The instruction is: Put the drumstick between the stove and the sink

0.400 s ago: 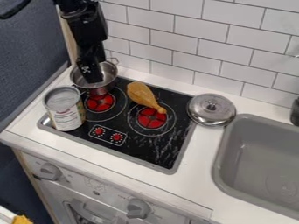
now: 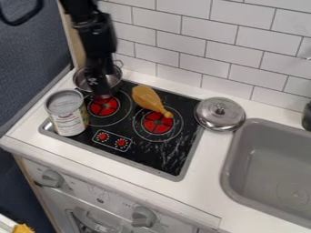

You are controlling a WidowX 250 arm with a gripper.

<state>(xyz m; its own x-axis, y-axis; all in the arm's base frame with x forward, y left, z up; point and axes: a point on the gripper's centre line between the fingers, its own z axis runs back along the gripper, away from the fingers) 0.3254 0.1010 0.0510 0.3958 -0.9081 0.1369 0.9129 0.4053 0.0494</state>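
Note:
My gripper (image 2: 102, 91) hangs over the pot and the stove's back left, left of the drumstick and apart from it. The yellow-brown drumstick (image 2: 147, 99) lies on the black stove (image 2: 141, 157), its thick end toward the back and its thin end on the right burner. To the right, the grey sink (image 2: 252, 157) is set into the white counter.
A metal pot (image 2: 113, 79) stands at the stove's back left, partly behind my gripper. A closed can (image 2: 68, 119) stands on the stove's left edge. A silver lid (image 2: 220, 113) lies between stove and sink, toward the back. A tiled wall rises behind.
My gripper has shifted slightly to the right and down in the view, from over the pot toward the left burner. The drumstick, can and lid have kept their places.

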